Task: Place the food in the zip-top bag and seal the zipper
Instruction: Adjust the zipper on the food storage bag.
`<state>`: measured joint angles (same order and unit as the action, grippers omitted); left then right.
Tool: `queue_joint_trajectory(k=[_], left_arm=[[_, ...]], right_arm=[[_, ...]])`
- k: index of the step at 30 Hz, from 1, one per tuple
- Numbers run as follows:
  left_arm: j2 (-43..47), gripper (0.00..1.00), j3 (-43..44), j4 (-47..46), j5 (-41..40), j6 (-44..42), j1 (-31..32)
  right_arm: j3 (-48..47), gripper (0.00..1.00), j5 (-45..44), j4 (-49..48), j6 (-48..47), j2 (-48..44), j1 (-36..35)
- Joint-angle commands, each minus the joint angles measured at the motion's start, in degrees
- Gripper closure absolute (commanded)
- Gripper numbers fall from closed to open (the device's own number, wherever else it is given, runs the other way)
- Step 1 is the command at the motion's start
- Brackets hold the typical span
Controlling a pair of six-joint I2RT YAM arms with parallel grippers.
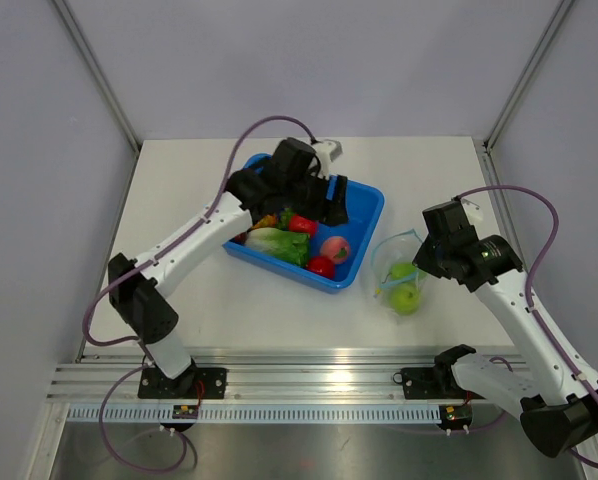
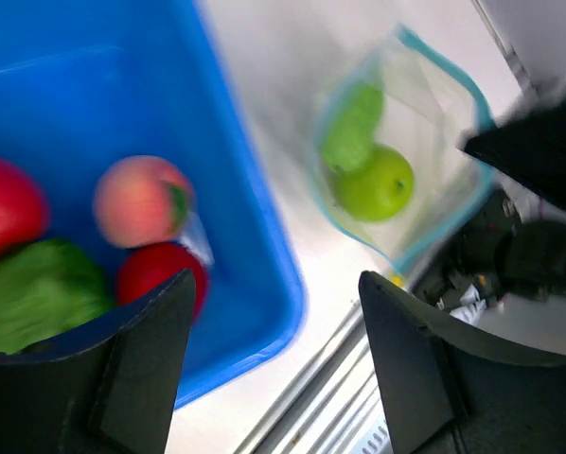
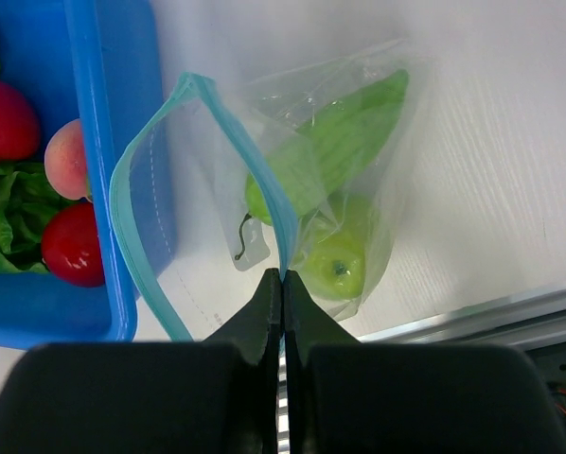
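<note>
The zip-top bag (image 3: 340, 180) lies on the table right of the blue tray, mouth gaping. Inside it are a green pepper (image 3: 332, 151) and a green apple (image 3: 338, 267). My right gripper (image 3: 282, 274) is shut on the near side of the teal zipper (image 3: 269, 203). My left gripper (image 2: 274, 317) hangs open and empty over the tray's right end, its fingers (image 2: 141, 369) spread wide. More food sits in the tray: a peach (image 2: 139, 200), a red apple (image 2: 150, 274), lettuce (image 2: 32, 303) and another red piece (image 2: 4, 208). From above, the bag (image 1: 399, 272) sits by my right gripper (image 1: 422, 260).
The blue tray (image 1: 364, 205) stands mid-table, between the two arms, with my left gripper (image 1: 327, 208) above it. An aluminium rail (image 1: 309, 380) runs along the near table edge. Frame posts rise at the back corners.
</note>
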<state>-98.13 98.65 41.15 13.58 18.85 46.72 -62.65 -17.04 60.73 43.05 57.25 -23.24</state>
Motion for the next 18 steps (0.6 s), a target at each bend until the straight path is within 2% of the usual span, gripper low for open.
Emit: queue_joint_trajectory(k=[1,2,4,5,7,10,13,18], left_arm=[[2.59,0.25,1.63,3.24,-6.46,3.47,-9.17],[2.59,0.24,1.11,3.41,-8.47,3.99,-11.97],[1.8,0.23,1.63,5.51,-13.29,3.48,-13.4],[1.45,0.22,1.98,6.22,-19.06,2.78,-14.28],[1.79,0.13,1.29,8.06,-26.89,3.55,-14.99],[2.59,0.12,-1.88,8.33,-28.7,3.91,-18.32],[1.63,0.12,-1.45,11.92,-28.26,3.47,-22.54],[1.8,0.11,-5.04,12.39,-31.34,2.77,-23.16]], right_arm=[[-1.33,1.0,-1.07,-2.02,-0.6,-1.09,-0.22],[-1.33,1.0,-0.63,-2.45,-0.68,-1.09,-0.22],[-1.33,1.0,-0.19,-2.72,-1.12,-1.09,-0.22],[-1.33,1.0,-0.36,-2.72,-1.21,-1.09,-0.22],[-1.33,1.0,-0.19,-2.81,-1.74,-0.92,-0.13],[-1.42,1.0,0.07,-3.42,-2.27,0.13,-0.13],[-1.24,1.0,1.13,-4.83,-2.7,1.28,-0.22],[-1.24,1.0,2.71,-6.85,-3.23,3.12,-0.13]])
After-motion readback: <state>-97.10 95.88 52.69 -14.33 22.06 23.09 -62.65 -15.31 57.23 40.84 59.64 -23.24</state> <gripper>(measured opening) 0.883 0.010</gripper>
